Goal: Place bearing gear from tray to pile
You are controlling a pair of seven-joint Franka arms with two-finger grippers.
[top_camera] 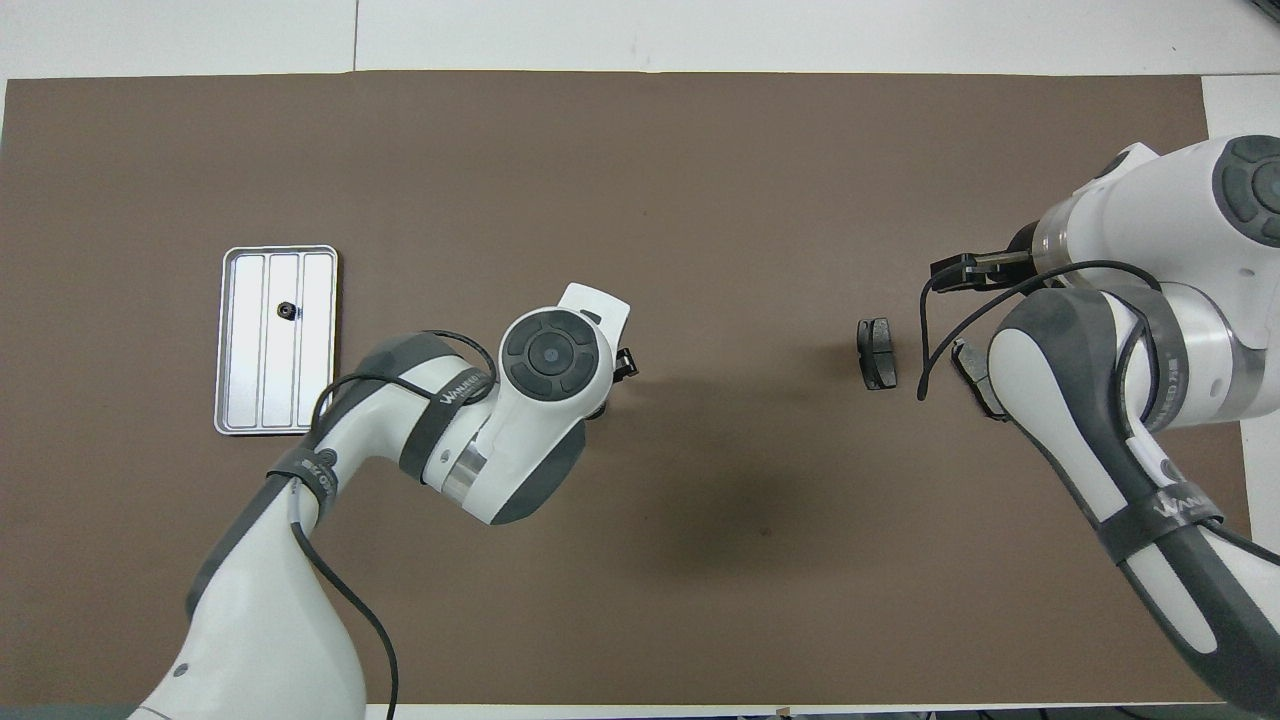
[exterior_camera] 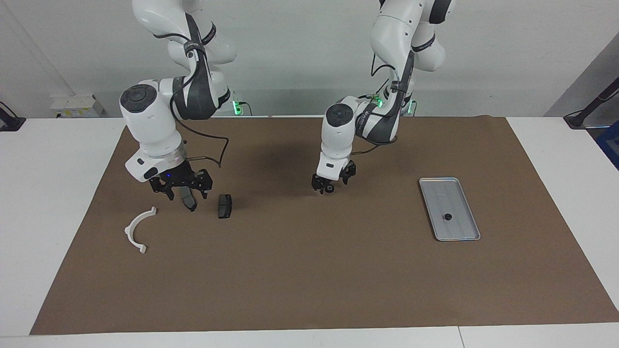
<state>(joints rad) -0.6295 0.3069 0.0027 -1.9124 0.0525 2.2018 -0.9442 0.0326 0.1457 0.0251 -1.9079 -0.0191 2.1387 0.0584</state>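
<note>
The silver tray [exterior_camera: 459, 193] lies on the brown mat toward the left arm's end, also in the overhead view [top_camera: 240, 340]. One small black bearing gear [exterior_camera: 448, 217] sits in it [top_camera: 286, 310]. My left gripper [exterior_camera: 330, 187] hangs low over the bare middle of the mat, open around a small dark round part, a second bearing gear [exterior_camera: 329, 189]. The pile lies toward the right arm's end: a white half-ring bracket [exterior_camera: 138, 229] and a dark grey pad [exterior_camera: 225, 206] on the mat. My right gripper [exterior_camera: 185, 193] hovers between them, open near another dark grey pad [exterior_camera: 190, 203].
The brown mat [exterior_camera: 309, 280] covers most of the white table. The right arm's forearm hides the white bracket in the overhead view; both pads show there [top_camera: 878, 367].
</note>
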